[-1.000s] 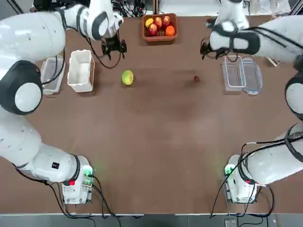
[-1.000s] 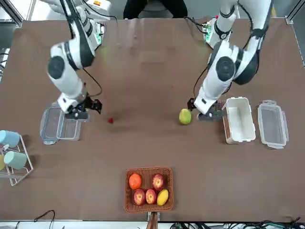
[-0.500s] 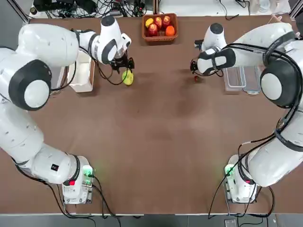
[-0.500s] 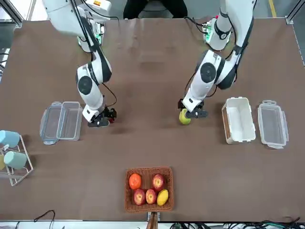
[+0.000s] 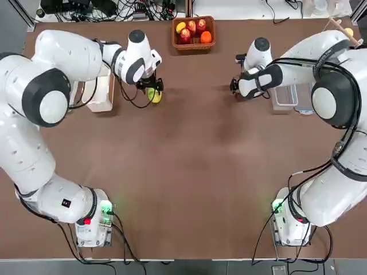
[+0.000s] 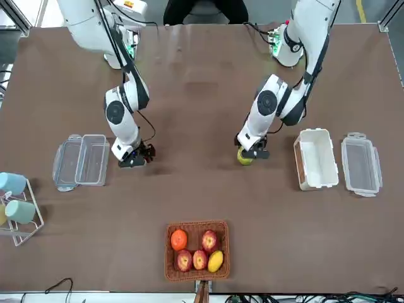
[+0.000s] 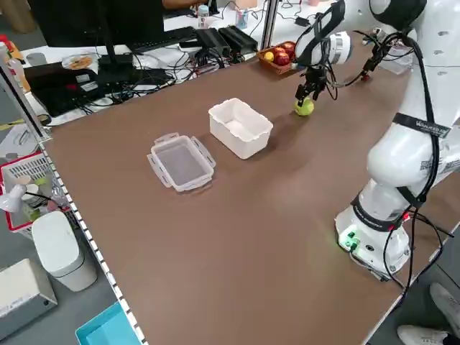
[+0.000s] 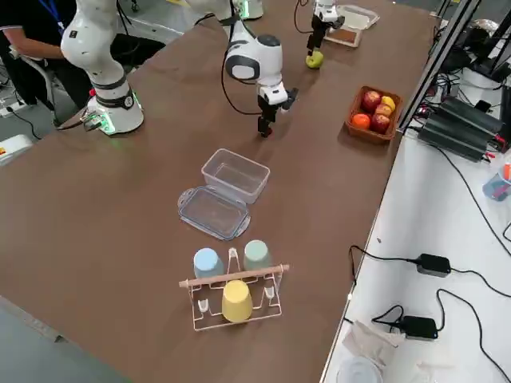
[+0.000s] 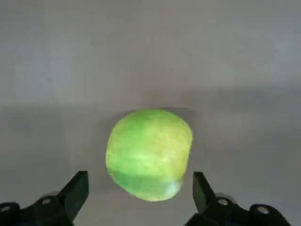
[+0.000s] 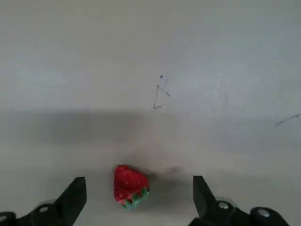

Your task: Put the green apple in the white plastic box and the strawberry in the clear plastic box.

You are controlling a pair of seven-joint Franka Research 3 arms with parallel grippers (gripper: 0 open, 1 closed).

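Even, diffuse overhead lighting across the brown table (image 5: 189, 172); shadows beneath the arms are soft and short. Both wrist views are washed out, rendering the table pale grey. The green apple (image 9: 149, 154) appears slightly soft (close to the lens) with a faint shadow behind it; the strawberry (image 10: 130, 185) casts a small dark shadow. White arm shells show mild glare.

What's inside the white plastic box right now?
Nothing shows inside the white plastic box; its floor looks bare. The green apple is on the table between the open left gripper fingers. From overhead, the arm covers part of the box.
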